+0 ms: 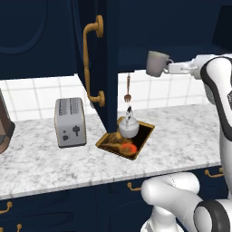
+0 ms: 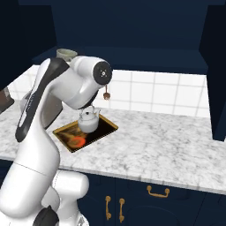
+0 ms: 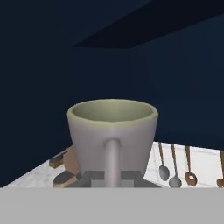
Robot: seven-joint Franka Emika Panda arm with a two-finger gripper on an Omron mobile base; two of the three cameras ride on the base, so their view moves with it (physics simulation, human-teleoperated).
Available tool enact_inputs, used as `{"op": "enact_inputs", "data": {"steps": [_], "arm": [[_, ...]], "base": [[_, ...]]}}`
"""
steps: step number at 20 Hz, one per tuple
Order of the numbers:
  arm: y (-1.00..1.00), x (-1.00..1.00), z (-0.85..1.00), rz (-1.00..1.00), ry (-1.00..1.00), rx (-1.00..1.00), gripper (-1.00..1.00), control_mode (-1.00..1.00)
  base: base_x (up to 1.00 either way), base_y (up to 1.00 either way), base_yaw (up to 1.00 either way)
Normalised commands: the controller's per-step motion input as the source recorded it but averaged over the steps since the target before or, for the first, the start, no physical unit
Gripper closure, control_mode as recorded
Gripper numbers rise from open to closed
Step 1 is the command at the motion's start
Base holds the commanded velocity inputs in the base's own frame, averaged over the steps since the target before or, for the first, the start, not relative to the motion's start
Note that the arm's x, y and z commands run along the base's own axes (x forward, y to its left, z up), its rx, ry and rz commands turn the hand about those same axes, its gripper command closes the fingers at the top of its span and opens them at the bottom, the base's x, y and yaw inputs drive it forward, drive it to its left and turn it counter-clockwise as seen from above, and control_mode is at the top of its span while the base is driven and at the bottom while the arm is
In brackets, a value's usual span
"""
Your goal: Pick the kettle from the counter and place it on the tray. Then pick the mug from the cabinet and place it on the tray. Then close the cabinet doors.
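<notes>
The pincer (image 1: 171, 68) is clamped on the mug (image 1: 157, 63) by its loop handle, holding it upright in the air at the lower edge of the open cabinet (image 1: 172, 31), well above the bench (image 1: 181, 136). Down on the bench, the kettle (image 1: 128, 127) sits on the tray (image 1: 144, 133) at its far end, the orange-red spot at the near end. A cabinet door (image 1: 97, 59) stands open; a toaster (image 1: 70, 122) sits left of the tray.
</notes>
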Motion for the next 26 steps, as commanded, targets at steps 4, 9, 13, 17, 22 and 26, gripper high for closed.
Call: {"op": "enact_inputs", "data": {"steps": [4, 9, 13, 17, 22, 26], "arm": [[0.24, 0.00, -0.88, 0.03, 0.17, -0.15, 1.00, -1.00], [0.17, 0.00, -1.00, 0.07, 0.15, -0.12, 1.00, -1.00], [0.02, 0.00, -1.00, 0.07, 0.09, -0.05, 1.00, -1.00], [0.06, 0.00, -1.00, 0.07, 0.08, -0.05, 1.00, -1.00], [0.09, 0.01, -0.86, 0.10, 0.01, -0.04, 1.00, -1.00], [0.01, 0.11, -0.76, 0.08, 0.02, -0.03, 1.00, -1.00]], "base": [[0.00, 0.00, 0.00], [0.00, 0.00, 0.00], [0.00, 0.00, 0.00], [0.00, 0.00, 0.00], [0.00, 0.00, 0.00], [0.00, 0.00, 0.00]]}}
